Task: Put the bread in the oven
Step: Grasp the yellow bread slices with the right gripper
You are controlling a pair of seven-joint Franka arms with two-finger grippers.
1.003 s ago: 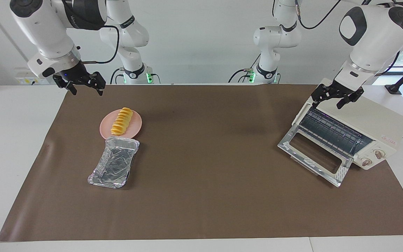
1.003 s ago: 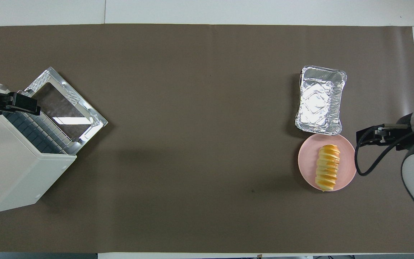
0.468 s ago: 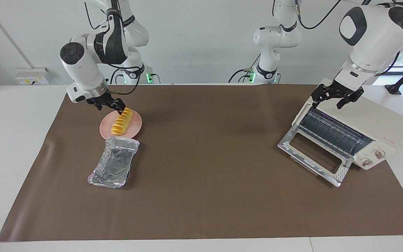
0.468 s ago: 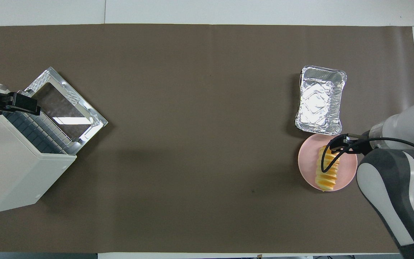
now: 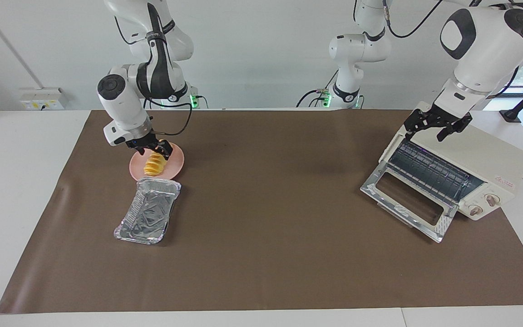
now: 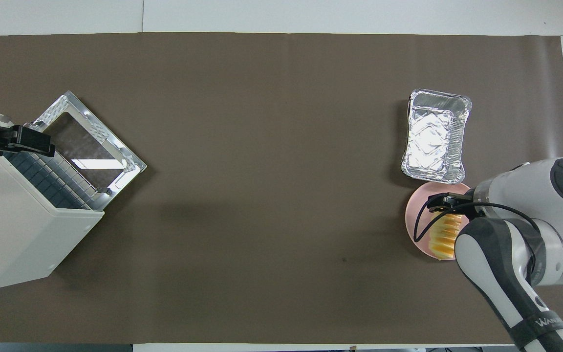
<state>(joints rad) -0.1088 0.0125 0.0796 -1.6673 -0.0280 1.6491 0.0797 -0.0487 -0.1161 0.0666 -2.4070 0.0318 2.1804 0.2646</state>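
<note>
Right gripper (image 5: 156, 148) down at the bread (image 5: 154, 166), fingers spread and holding nothing.

It seems to straddle the loaf's end at 12 o'clock on the pink plate (image 5: 176, 161), though contact is hard to judge; the foil tray (image 5: 149, 210) touches the plate at 12 o'clock. The left gripper (image 5: 437, 123) waits wide open over the oven (image 5: 484, 164), whose door (image 5: 406, 200) hangs open.

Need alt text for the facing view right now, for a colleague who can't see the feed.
The right claw is down at the bread on the pink plate, open, loaf not lifted. A foil tray lies beside the plate, farther from the robots. At the left arm's end, the oven stands with its door dropped open, the left claw open over it.
</note>
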